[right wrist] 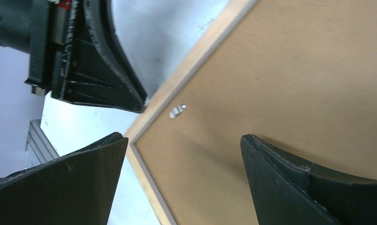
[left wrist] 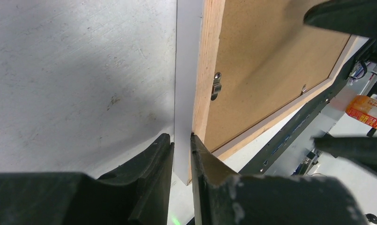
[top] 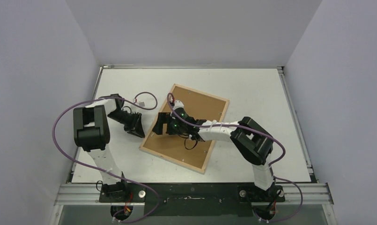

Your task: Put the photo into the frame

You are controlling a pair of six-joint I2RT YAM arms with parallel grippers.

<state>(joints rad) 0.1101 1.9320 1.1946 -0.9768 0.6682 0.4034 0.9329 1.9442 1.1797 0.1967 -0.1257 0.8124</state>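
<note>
The light wood frame (top: 173,160) lies face down and askew at the table's middle, with the brown fibreboard backing panel (top: 195,117) set in it. The photo is hidden. My left gripper (top: 138,131) is at the frame's left edge near its near-left corner. In the left wrist view the left gripper (left wrist: 182,138) is shut on that edge of the frame (left wrist: 207,70), with its white side face between the jaws. My right gripper (top: 159,125) is open above the panel's left part. In the right wrist view the right gripper (right wrist: 184,137) has wide, empty jaws over the panel (right wrist: 294,70), beside the frame slat (right wrist: 201,51).
Small metal clips sit along the frame's inner edge (left wrist: 216,86) (right wrist: 177,111). The white table (top: 252,84) is walled on three sides. A purple cable with a white plug (top: 140,101) loops behind the left arm. The arm bases are at the near edge.
</note>
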